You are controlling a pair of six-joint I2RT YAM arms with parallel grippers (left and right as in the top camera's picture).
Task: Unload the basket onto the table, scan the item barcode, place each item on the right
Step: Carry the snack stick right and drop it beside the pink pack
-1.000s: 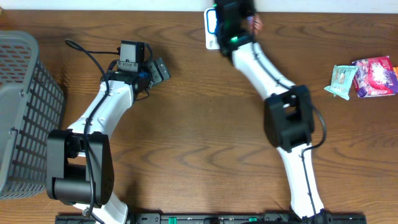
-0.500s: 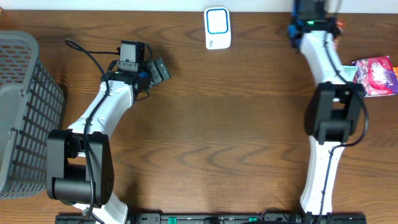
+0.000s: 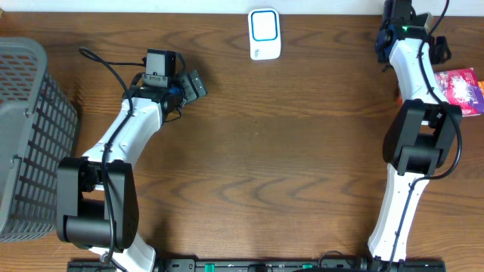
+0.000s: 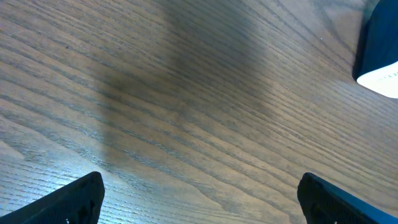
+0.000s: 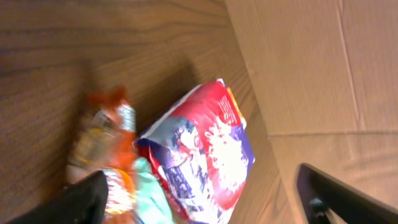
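Observation:
A white barcode scanner (image 3: 265, 34) with a blue face lies at the table's back middle; its dark blue and white corner (image 4: 378, 56) shows in the left wrist view. My right gripper (image 3: 412, 34) is at the back right, jaws spread wide. In the right wrist view it (image 5: 202, 186) hangs open over a pile of packets: a red, white and blue one (image 5: 205, 149), a falling orange one (image 5: 102, 134) and a teal one (image 5: 146, 196). None is gripped. My left gripper (image 3: 195, 83) rests open over bare wood (image 4: 202, 199).
A grey mesh basket (image 3: 30, 136) stands at the left edge. The red and purple packet (image 3: 457, 91) lies near the right edge, partly behind my right arm. Brown cardboard (image 5: 317, 68) borders the table beside the packets.
My right arm swung from the scanner to the far right of the table. Its jaws went from shut to wide open, and the orange packet is now dropping by the pile. The left arm stayed still.

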